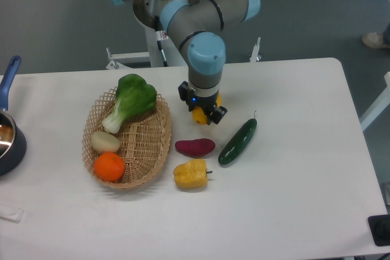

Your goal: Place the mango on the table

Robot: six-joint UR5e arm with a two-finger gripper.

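The mango (pixel 197 116) is yellow with an orange blush and mostly hidden between the fingers of my gripper (pixel 205 115). The gripper points straight down over the middle of the white table (pixel 292 187), just right of the basket. Its jaws are closed around the mango, which is at or just above the tabletop; I cannot tell whether it touches.
A wicker basket (pixel 159 153) to the left holds a bok choy (pixel 131 98), a potato (pixel 105 142) and an orange (pixel 109 167). A purple sweet potato (pixel 195 147), a yellow bell pepper (pixel 191 174) and a cucumber (pixel 237 141) lie just in front of the gripper. A blue pot (pixel 7 144) stands at the left edge.
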